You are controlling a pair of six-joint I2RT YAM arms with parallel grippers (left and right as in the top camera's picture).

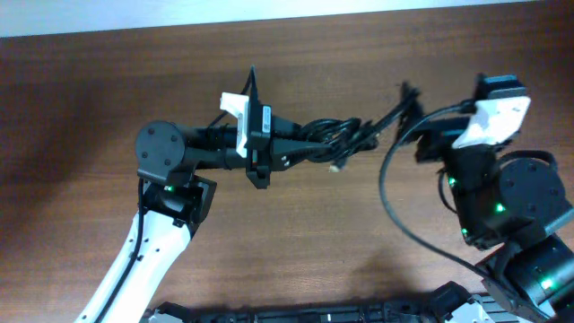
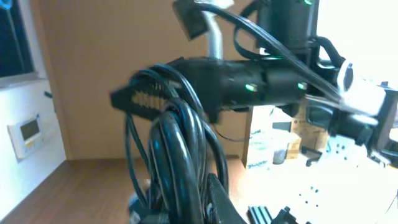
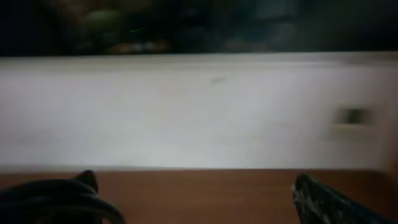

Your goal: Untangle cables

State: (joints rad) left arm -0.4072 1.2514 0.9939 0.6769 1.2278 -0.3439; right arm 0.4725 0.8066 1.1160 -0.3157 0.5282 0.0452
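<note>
Gripping cables (image 1: 346, 134) | left gripper (image 1: 309, 144) clamped on them | right gripper (image 3: 194, 182) spread wide, cables looped over one finger

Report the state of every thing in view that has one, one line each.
left gripper: shut on the cables.
right gripper: open wide, cables looped over one of its fingers.
cables: tangled, bunched in one thick bundle, held at the left gripper, with a strand running on toward the right gripper.
</note>
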